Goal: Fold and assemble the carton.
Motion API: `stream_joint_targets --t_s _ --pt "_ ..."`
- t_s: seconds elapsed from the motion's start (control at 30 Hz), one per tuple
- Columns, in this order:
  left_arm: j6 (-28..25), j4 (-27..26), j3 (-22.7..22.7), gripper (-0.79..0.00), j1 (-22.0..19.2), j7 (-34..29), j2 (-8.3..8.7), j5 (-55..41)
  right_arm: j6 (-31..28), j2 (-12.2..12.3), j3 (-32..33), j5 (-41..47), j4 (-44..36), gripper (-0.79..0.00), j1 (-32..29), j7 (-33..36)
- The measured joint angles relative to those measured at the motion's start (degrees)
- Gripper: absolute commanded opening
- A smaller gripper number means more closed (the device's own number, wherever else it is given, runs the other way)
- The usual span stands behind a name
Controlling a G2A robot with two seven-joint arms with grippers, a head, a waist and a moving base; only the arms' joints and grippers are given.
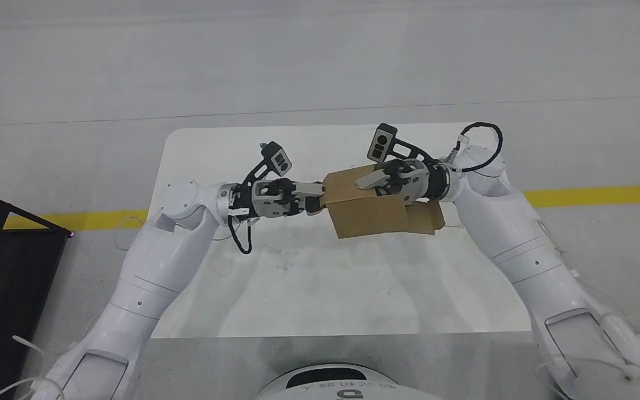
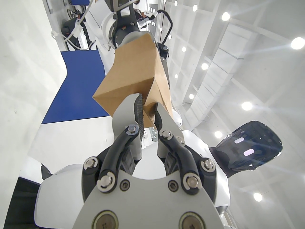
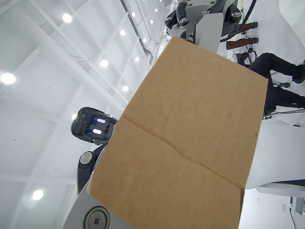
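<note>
Plain brown cardboard carton (image 1: 375,212) is up over the white table (image 1: 300,290), strung between the two claws. The left gripper (image 2: 149,106) is slightly open at the carton's near end, ribbed pads apart. The right gripper (image 1: 385,182) sits at the far end. The matte, creased panel hides it, so I can't tell if it's gripping.

Top looks down — wrist views upward, sharing carton (image 1: 370,215).

Matt brown cardboard carton (image 1: 375,210), smooth white table (image 1: 300,290), matt grey left claw (image 2: 149,101)
</note>
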Motion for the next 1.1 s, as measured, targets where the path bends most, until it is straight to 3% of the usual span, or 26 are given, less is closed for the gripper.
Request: stream_joint_targets --t_s 0.63,0.87,1.1 --pt "-0.18 -0.18 0.86 -0.665 -0.05 0.49 -0.27 2.09 0.19 -0.65 0.28 1.43 1.40 -0.785 0.21 -0.25" --pt "-0.04 -0.68 1.66 -0.699 -0.20 0.64 -0.52 1.89 0.37 -0.80 0.52 1.78 1.28 -0.785 -0.01 -0.57" --pt "0.45 -0.61 2.74 -0.683 -0.62 0.61 -0.82 1.94 0.37 -0.94 0.76 1.81 1.37 -0.785 -0.09 -0.66"
